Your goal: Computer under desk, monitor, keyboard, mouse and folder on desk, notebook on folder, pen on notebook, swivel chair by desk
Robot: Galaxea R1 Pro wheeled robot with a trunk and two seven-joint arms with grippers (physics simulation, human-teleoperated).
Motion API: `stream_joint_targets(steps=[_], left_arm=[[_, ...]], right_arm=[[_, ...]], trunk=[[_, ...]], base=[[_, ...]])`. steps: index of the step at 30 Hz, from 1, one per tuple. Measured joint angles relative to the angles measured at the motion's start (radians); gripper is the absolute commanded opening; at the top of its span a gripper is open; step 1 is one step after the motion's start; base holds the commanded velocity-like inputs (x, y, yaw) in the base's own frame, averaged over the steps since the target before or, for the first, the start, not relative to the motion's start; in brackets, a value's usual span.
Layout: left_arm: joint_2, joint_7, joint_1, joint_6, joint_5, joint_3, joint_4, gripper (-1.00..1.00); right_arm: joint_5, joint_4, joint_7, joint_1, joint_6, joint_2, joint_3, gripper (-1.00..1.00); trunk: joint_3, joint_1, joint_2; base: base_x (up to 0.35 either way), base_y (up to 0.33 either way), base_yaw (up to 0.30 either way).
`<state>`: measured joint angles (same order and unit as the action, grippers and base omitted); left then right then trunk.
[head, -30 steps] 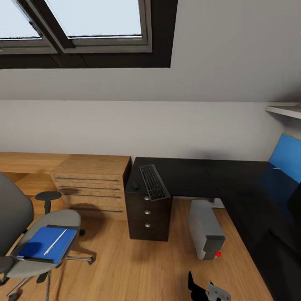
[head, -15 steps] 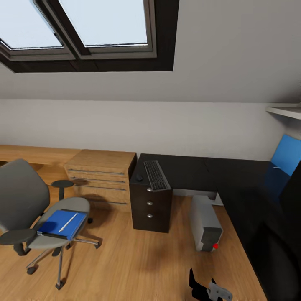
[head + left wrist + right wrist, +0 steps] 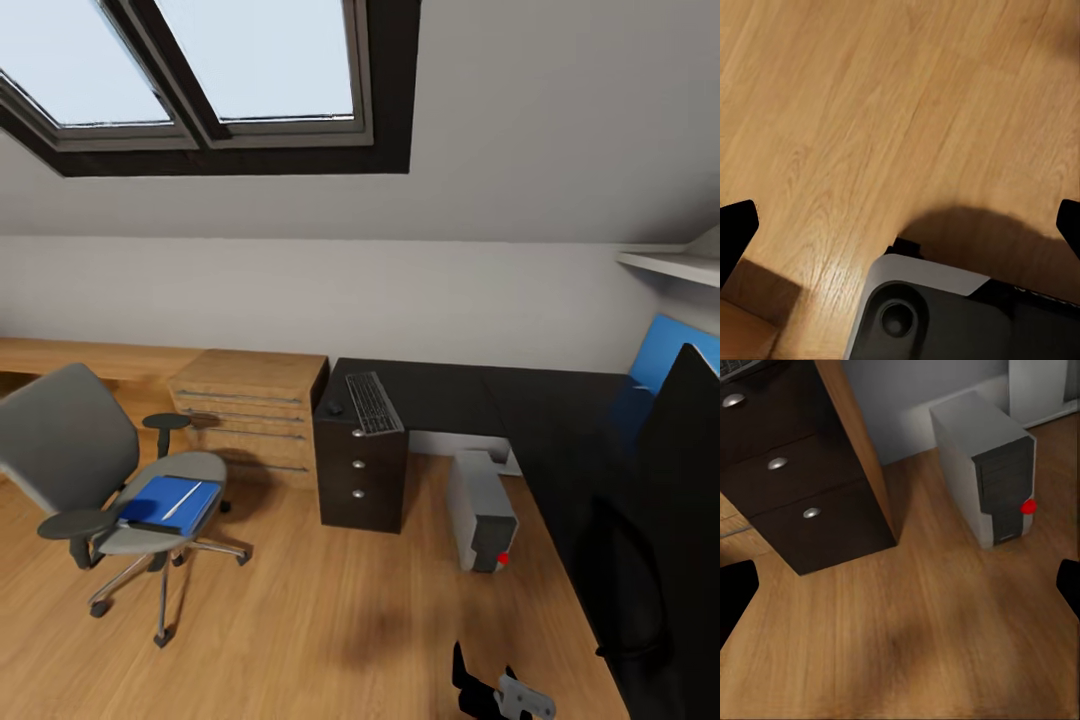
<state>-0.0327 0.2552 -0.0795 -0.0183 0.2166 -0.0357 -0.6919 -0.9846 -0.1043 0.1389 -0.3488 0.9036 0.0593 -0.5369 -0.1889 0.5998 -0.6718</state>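
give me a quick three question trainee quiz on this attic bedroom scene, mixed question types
1. True or false: the slim dark-grey keyboard lies on the black-topped L-shaped desk.
2. Where does the flat bright-blue folder rest? A) wood plank floor B) grey swivel chair seat C) desk
3. Fill in: the boxy light-grey computer tower stands on the ____.

Key: 1 true; 2 B; 3 floor
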Motion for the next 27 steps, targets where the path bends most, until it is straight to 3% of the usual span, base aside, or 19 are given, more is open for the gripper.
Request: stream_joint_targets(steps=[27], left_arm=[[0.0,0.0,0.0,-0.004,0.0,0.001,-0.002,1.0]], right_arm=[[0.0,0.001,0.001,0.0,-0.005,-0.002,-0.001,1.0]], trunk=[[0.0,0.0,0.0]], base=[[-0.336,0.0,0.0]])
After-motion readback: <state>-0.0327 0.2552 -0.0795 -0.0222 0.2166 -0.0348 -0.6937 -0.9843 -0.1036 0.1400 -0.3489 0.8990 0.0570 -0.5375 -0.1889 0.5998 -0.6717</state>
